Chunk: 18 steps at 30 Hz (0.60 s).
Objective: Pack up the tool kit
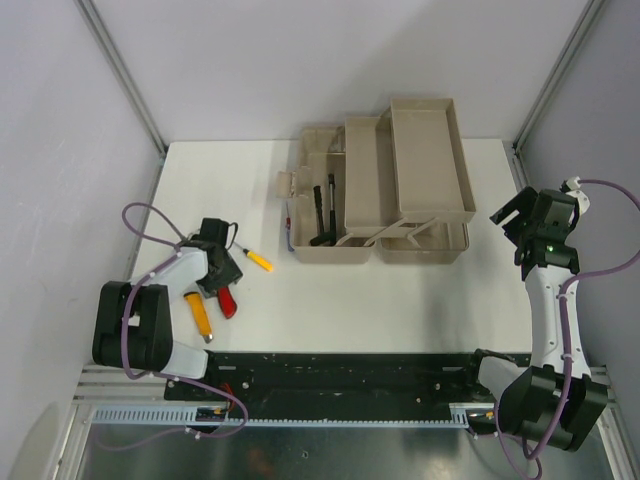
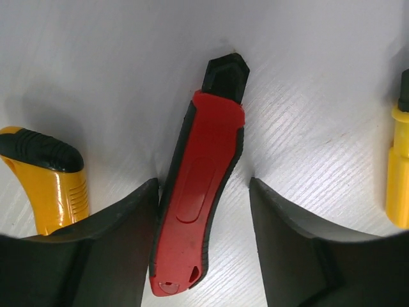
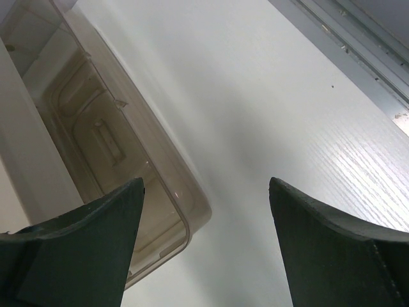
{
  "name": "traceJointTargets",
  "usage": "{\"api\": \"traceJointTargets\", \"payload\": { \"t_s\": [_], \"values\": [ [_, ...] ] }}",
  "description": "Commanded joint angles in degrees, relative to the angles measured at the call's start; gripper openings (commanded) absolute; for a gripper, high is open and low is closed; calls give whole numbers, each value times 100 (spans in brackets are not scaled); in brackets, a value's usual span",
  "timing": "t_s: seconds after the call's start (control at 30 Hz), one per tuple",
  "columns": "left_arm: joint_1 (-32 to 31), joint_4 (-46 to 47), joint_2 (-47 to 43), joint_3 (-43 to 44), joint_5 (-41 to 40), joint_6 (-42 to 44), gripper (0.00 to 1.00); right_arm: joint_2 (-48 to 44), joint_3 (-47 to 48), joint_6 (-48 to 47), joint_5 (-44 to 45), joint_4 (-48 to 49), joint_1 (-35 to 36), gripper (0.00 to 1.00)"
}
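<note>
The beige toolbox stands open at the back of the table with its trays folded out; black-handled tools lie in its left part. A red-and-black utility knife lies on the table between the fingers of my left gripper, which is open around it; the left finger touches the knife and the right finger stands apart. In the top view this gripper is low at the left, over the red knife. My right gripper is open and empty, above the table beside the toolbox's translucent lid corner.
A yellow-and-black handled tool lies just left of the red knife and also shows in the left wrist view. A small yellow screwdriver lies to the right of it. My right gripper hovers near the table's right edge.
</note>
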Motion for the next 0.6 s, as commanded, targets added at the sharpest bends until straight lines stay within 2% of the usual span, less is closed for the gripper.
{"api": "traceJointTargets", "payload": {
  "t_s": [0.0,0.1,0.27,0.37,0.57],
  "values": [
    [4,131,-45,-120,48,43,57,21,-1,-48,74,218,-15,84],
    [3,138,24,-69,42,66,40,24,-1,-48,78,220,-16,84],
    [0,73,18,101,-33,191,5,9,-1,-48,73,193,-16,83],
    [6,-111,-108,332,-196,291,1,-8,-1,-52,71,174,-8,83],
    [-20,-367,-626,1174,-138,640,0,-31,-6,-48,67,168,-7,83]
  ]
}}
